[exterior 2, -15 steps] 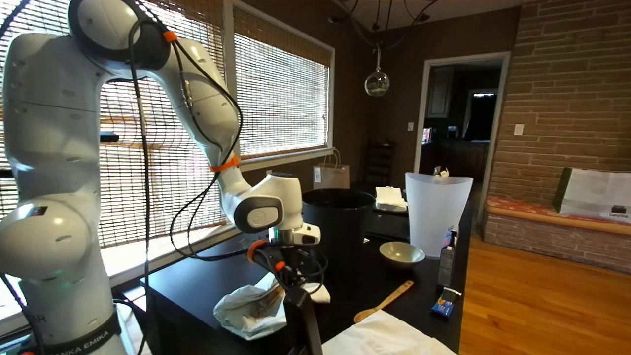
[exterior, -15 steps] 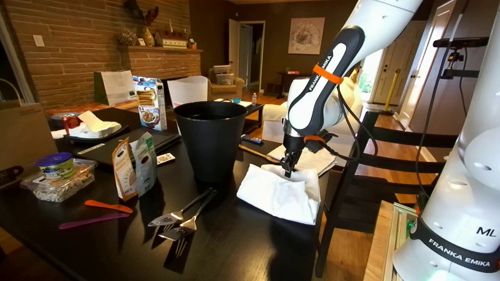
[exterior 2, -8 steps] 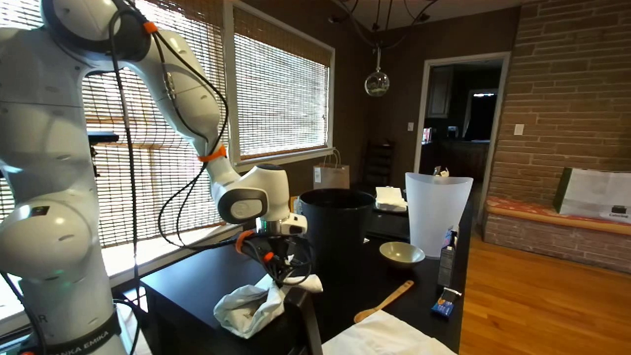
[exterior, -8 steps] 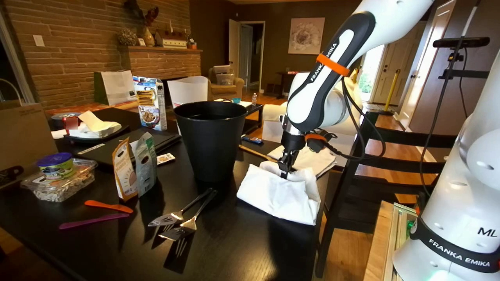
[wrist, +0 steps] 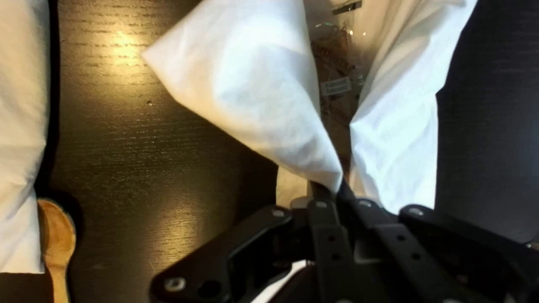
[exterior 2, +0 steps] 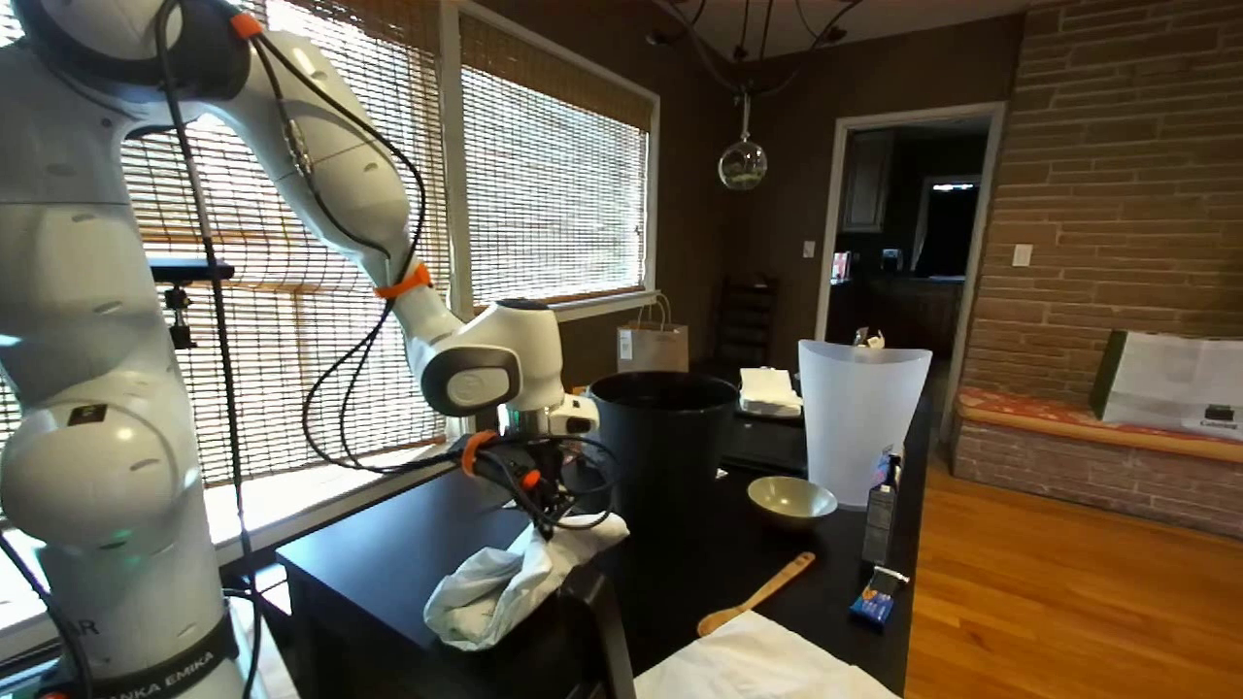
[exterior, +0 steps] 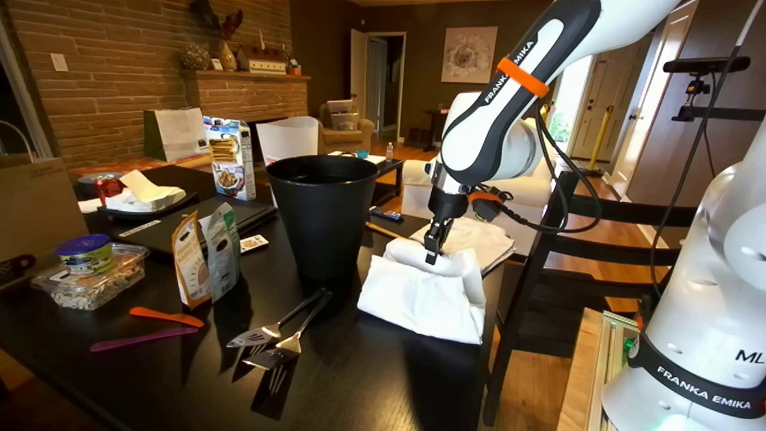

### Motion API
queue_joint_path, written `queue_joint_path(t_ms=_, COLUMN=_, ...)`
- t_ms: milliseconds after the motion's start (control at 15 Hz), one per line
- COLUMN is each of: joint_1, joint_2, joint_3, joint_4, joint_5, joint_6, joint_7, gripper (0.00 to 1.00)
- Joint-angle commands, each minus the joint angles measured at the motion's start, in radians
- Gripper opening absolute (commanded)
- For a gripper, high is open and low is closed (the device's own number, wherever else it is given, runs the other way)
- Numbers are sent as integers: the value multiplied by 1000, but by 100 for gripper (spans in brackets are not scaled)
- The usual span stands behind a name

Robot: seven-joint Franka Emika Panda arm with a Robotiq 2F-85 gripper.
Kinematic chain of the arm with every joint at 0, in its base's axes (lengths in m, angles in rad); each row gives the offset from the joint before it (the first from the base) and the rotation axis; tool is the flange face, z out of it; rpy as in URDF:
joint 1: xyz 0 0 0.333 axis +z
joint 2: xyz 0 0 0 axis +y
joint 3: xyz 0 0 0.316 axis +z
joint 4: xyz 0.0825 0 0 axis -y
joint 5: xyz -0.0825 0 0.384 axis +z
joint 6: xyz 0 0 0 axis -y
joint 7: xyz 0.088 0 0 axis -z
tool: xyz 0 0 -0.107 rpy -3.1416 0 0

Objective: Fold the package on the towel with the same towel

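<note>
White towel [exterior: 419,302], clamped by one edge in gripper [exterior: 431,256]. Package [wrist: 336,86] inside towel, partly uncovered between raised sides. Step in hand, apparently: wrapping. Next, probably: lay held edge across package, release.

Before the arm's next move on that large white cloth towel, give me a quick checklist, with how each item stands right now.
1. Jaws shut on the large white soft cloth towel: ok, a flap is pinched between their tips.
2. Brownish clear-wrapped packet lying inside the towel: ok, it shows between two flaps.
3. Packet fully covered: not ok, a strip is exposed.
4. Towel flat underneath the packet: cannot tell, hidden.
5. Folded white cloth apart from the towel: ok, dark wood-grain tabletop shows between.
6. Light-brown wooden spoon apart from the towel: ok, likewise.
</note>
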Motion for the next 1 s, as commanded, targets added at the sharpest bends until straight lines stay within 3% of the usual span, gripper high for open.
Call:
queue_joint_path(t_ms=0, joint_1=49, joint_2=-30, joint_3=-21, joint_4=0, joint_5=25, joint_6=-66, joint_7=-53, gripper=4)
queue_joint_path(t_ms=600, joint_1=115, joint_2=2, joint_3=-13, joint_4=-1, joint_5=85, joint_6=-149, joint_7=-190, gripper=4)
queue_joint_path(t_ms=933, joint_1=133, joint_2=64, joint_3=16, joint_4=-3, joint_5=76, joint_6=-158, joint_7=-196, gripper=4)
